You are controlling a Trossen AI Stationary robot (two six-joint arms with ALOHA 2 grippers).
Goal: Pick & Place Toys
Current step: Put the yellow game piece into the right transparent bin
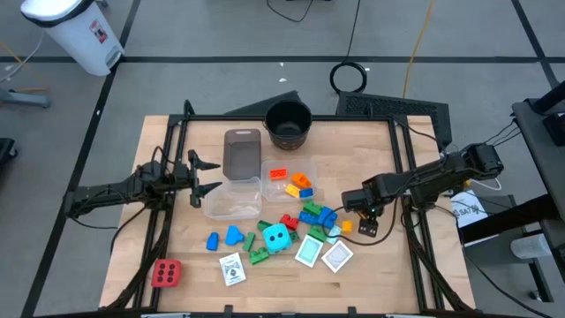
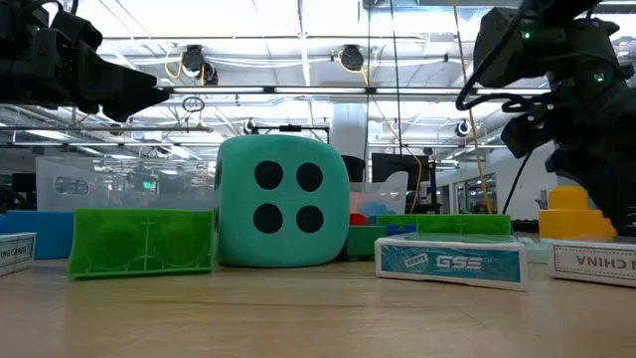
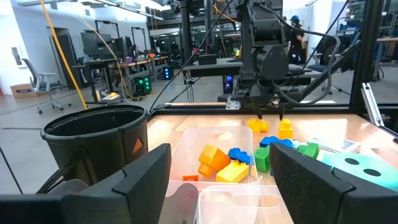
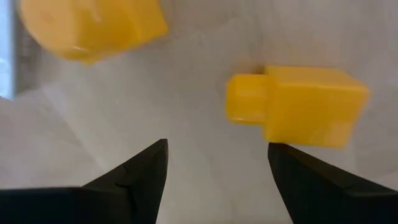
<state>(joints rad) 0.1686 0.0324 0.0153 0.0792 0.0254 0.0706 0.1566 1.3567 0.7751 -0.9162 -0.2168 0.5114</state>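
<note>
Below right end effector (image 4: 217, 163) (open): yellow blocks (image 4: 297, 106).

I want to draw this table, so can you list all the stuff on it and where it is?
Dotted cubes: two; cyan in the middle of the toy pile, red alone at the near left corner.
Small blocks: many; blue, green, red, yellow in the pile; a few orange, yellow and blue ones in a clear tub.
Yellow blocks: two, just ahead of the right gripper.
Cards: about three, white-bordered, along the pile's near edge.
Clear tubs: two, plus a grey one, mid-table.
Black pot: one, far edge.
Table: one, light wood.
Left gripper: open, beside the tubs.
Right gripper: open, over the pile's right end.
</note>
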